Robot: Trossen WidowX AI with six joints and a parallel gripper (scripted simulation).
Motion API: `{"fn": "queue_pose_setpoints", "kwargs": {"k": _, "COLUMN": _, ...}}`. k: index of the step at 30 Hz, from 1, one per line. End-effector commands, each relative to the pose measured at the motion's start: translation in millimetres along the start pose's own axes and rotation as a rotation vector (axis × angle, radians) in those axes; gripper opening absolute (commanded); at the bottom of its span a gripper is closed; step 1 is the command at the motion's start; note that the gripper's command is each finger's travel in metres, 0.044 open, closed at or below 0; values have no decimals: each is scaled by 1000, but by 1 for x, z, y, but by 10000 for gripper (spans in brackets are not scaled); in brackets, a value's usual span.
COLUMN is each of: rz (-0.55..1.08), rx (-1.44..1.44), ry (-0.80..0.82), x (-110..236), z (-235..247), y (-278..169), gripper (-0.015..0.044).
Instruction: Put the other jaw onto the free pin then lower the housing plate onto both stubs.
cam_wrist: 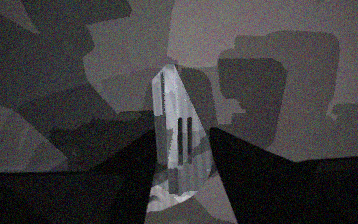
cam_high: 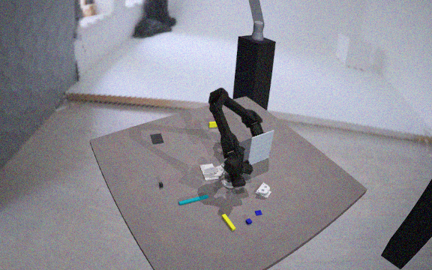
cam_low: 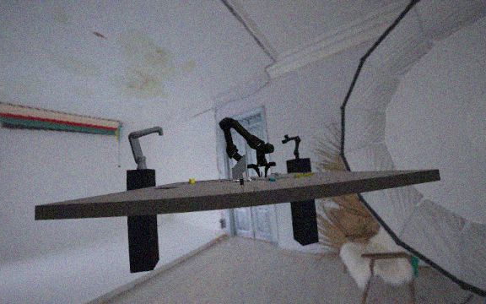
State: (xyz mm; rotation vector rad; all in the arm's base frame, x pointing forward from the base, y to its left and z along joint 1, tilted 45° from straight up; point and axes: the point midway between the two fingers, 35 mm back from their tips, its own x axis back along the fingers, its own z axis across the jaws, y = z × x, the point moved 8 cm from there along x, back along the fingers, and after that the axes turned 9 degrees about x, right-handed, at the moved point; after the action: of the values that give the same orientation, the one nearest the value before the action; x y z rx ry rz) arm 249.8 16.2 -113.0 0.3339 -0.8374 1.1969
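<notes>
Claw [cam_high: 235, 183] [cam_low: 263, 173] [cam_wrist: 183, 135]: fingers fairly narrow, low over table [cam_high: 295, 210] [cam_low: 353, 181], astride white slotted jaw [cam_wrist: 184, 142]; firm grip or mere straddling, cannot tell. Just beside, in top view: white base assembly [cam_high: 209, 172] at left. Near, at right: white part with holes [cam_high: 263, 190]. Farther out, below: teal bar [cam_high: 193, 199], yellow bar [cam_high: 228, 222], two small blue pieces [cam_high: 249, 221].

Pale slotted piece [cam_wrist: 177, 107], smooth, matt, probably plastic.
</notes>
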Motion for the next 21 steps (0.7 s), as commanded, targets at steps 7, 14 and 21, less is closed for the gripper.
{"fn": "queue_pose_setpoints", "kwargs": {"k": 7, "rz": 1, "rx": -1, "ry": 0, "x": 0, "z": 0, "y": 0, "gripper": 134}}
{"fn": "queue_pose_setpoints", "kwargs": {"k": 14, "rz": 1, "rx": 0, "ry": -2, "x": 14, "z": -1, "y": -1, "gripper": 134}}
{"fn": "queue_pose_setpoints", "kwargs": {"k": 21, "rz": 1, "rx": 1, "ry": -4, "x": 35, "z": -2, "y": -2, "gripper": 134}}
